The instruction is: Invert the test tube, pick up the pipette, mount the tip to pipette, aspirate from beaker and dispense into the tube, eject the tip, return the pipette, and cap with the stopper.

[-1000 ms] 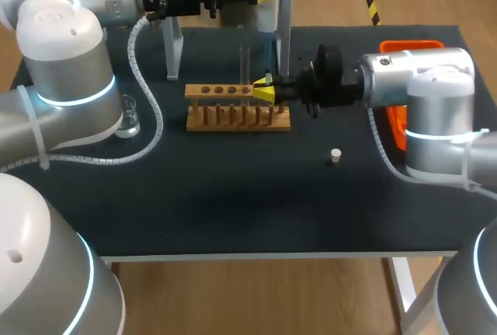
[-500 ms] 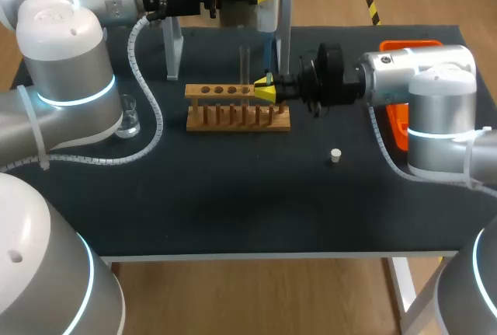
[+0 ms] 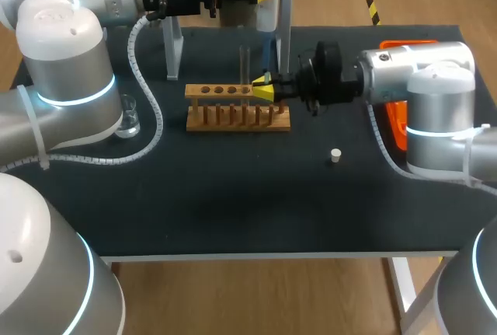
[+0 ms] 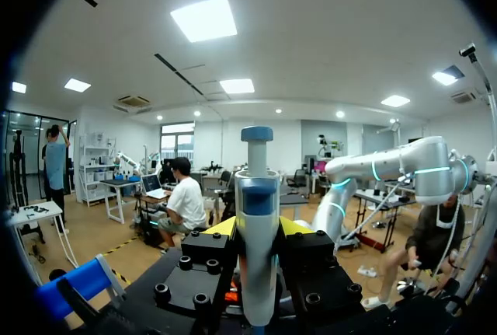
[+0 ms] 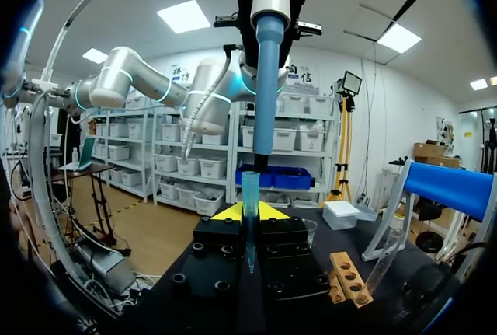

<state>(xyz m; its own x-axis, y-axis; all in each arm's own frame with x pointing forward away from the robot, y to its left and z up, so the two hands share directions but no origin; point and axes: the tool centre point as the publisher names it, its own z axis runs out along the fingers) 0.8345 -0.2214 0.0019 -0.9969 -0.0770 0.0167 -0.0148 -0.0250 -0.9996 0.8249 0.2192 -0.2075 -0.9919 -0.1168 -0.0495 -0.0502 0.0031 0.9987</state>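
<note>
Right gripper (image 5: 250,212): jaws narrow, clamped on the blue pipette tip (image 5: 250,191), which stands upright between the yellow fingers with its wide mouth up.

Directly above the right gripper, the pipette (image 5: 269,55) hangs vertically with its blue shaft pointing down at the tip's mouth. The shaft end sits at or just over the mouth; I cannot tell whether it is seated.

Left gripper (image 4: 256,230): closed on the pipette body from two sides, plunger end pointing up. It sits above the right gripper.

Lower than the right gripper, on the side away from its arm, is the wooden rack (image 3: 237,113). The yellow fingers are well above the rack.

The test tube (image 3: 245,61) stands upright in the rack, open end up, near the end on the right arm's side.

A white stand post (image 3: 285,32) rises well behind the right gripper, well apart from the pipette shaft.

The stopper (image 3: 335,155) lies alone on the counter (image 3: 233,195), in front of the right arm's wrist, apart from the rack.

The orange tray (image 3: 397,121) is behind the right arm, partly hidden by it.

The beaker (image 3: 129,114) is well beyond the rack's far end, beside the left arm's elbow.
</note>
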